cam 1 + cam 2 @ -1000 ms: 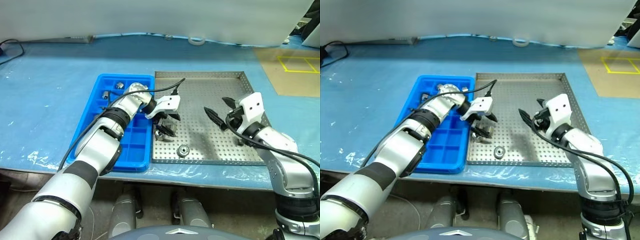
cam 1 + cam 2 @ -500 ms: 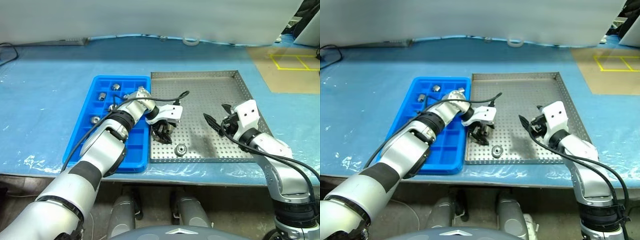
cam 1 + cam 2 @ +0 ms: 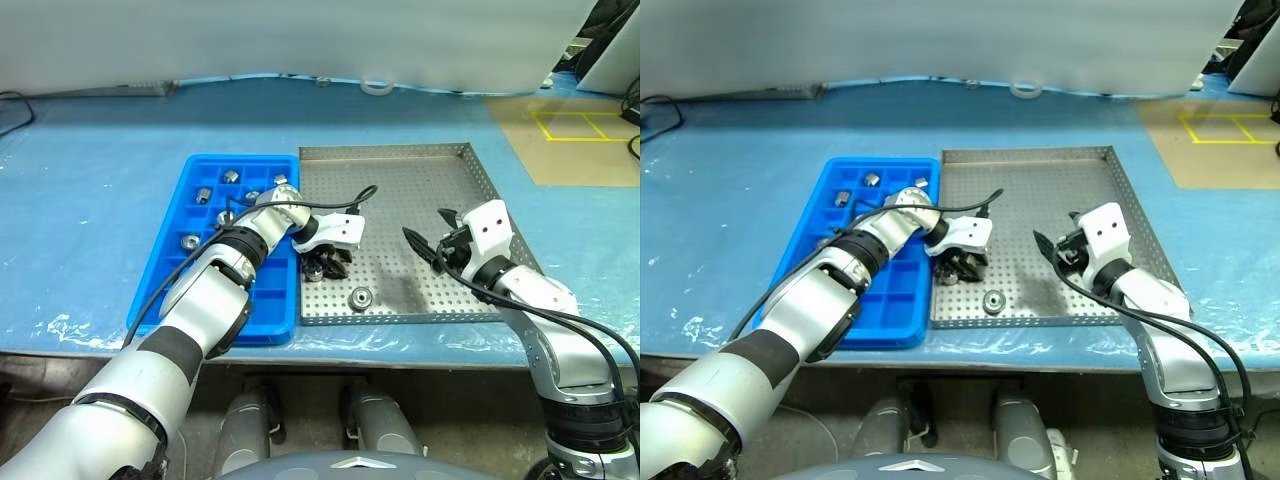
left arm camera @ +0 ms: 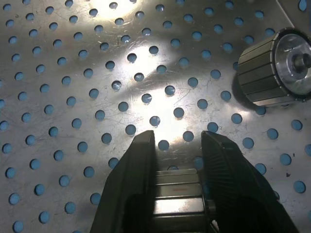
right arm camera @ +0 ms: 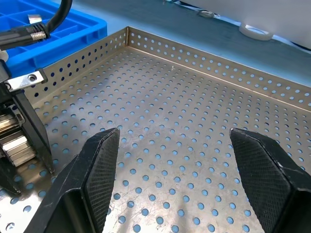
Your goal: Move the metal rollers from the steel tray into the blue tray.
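1. The steel tray [image 3: 440,180] lies on the desk [image 3: 90,190], which is covered with a pale blue sheet; the blue tray [image 3: 165,270] lies just to its left, the two long sides touching or nearly so.
2. The left gripper [image 3: 325,263] reaches over the blue tray and points down at the near-left part of the steel tray.
3. In the left wrist view its fingers [image 4: 131,179] are clamped on a roller [image 4: 177,194] — the ribbed cylinder sits between the two pads, close to the perforated floor.
4. Whether that roller rests on the floor or is just off it, I cannot tell.
5. A second roller [image 3: 361,297] lies on the steel tray to the near right of the left gripper, close to the near rim; in the left wrist view it shows standing on end, apart from the fingers.
6. Several rollers already sit in the blue tray, each in its own compartment at the far and left side — one is at the far end [image 3: 230,176], another by the left wall [image 3: 188,240].
7. The right gripper [image 3: 432,241] hangs over the right half of the steel tray, pointing left towards the other gripper.
8. Its fingers [image 5: 97,160] stand wide apart with nothing between them.
9. A roll of tape [image 3: 377,86] lies on the far side of the desk.
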`<state>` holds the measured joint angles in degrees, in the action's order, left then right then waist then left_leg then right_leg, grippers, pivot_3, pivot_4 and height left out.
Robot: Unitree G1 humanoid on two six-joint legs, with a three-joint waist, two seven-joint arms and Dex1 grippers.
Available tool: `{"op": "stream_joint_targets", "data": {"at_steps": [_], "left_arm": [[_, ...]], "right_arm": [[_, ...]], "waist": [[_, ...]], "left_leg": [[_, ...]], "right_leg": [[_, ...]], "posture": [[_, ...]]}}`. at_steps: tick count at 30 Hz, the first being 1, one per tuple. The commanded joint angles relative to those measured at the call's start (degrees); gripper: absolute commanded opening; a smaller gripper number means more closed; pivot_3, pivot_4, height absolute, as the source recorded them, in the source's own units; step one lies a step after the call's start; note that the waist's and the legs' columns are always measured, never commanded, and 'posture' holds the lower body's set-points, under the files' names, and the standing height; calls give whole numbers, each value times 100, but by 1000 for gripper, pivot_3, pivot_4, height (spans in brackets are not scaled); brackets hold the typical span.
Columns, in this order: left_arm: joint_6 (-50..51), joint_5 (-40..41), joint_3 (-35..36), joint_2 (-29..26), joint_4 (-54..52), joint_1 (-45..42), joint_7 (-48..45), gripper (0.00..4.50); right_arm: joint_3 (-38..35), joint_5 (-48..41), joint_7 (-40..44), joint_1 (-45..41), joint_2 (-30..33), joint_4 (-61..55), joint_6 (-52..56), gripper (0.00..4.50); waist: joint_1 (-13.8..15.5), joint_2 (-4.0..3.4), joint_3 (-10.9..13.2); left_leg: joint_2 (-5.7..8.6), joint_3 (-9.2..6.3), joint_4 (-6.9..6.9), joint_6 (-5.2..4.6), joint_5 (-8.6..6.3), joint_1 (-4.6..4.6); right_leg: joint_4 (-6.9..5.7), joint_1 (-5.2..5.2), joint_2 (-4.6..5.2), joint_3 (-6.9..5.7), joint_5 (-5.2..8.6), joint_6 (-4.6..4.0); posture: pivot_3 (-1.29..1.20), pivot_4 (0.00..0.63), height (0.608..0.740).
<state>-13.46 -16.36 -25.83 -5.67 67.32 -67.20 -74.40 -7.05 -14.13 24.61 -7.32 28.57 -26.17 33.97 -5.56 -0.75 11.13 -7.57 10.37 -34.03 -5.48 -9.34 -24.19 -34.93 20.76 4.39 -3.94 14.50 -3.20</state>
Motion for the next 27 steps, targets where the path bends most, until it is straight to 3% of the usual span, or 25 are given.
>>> {"op": "stream_joint_targets", "data": {"at_steps": [1, 3, 9, 15, 22, 27], "left_arm": [[28, -63, 43, -166, 78, 60, -33, 1206], [28, 46, 168, -175, 35, 54, -5, 1206], [549, 1097, 1412, -17, -303, -275, 756, 1206], [1250, 1974, 2558, -119, -702, -437, 1822, 1206], [2686, 3110, 3597, 196, -1129, -527, 2611, 1206], [2718, 3127, 3721, 513, -1010, -416, 3491, 1206]], "right_arm": [[-74, -14, -5, -98, 20, -71, -136, 3779], [-43, -18, -2, -136, 3, -56, -138, 3779], [-56, -35, 51, -132, 12, 0, -193, 3779], [-607, -243, 171, -166, 167, 447, -294, 3779], [210, -65, 359, -600, -23, 732, -362, 3779], [799, -107, 438, -1159, -444, 698, -336, 3779]], "waist": [[1, 0, 0], [-3, 0, 0], [10, -2, 1], [48, -2, 1], [132, -3, 2], [182, -5, 3]], "left_leg": [[1, 0, 1, -1, -1, -1], [1, 1, 4, -2, -2, -2], [0, 3, 17, -3, 0, -49], [15, 5, 6, -33, 4, -126], [16, 6, -11, -32, 4, -123], [15, 6, -17, -29, 6, -121]], "right_leg": [[2, 0, 0, 0, -2, -3], [5, 1, 0, 0, -2, -3], [3, 50, 0, -4, -3, -3], [-28, 135, 23, -12, -6, -5], [-47, 137, 26, -11, -5, -5], [-60, 139, 26, -9, -5, -5]], "posture": [[-538, 150, 740], [-534, 150, 740], [-504, 150, 740], [-447, 150, 740], [-397, 150, 740], [-392, 150, 740]]}}
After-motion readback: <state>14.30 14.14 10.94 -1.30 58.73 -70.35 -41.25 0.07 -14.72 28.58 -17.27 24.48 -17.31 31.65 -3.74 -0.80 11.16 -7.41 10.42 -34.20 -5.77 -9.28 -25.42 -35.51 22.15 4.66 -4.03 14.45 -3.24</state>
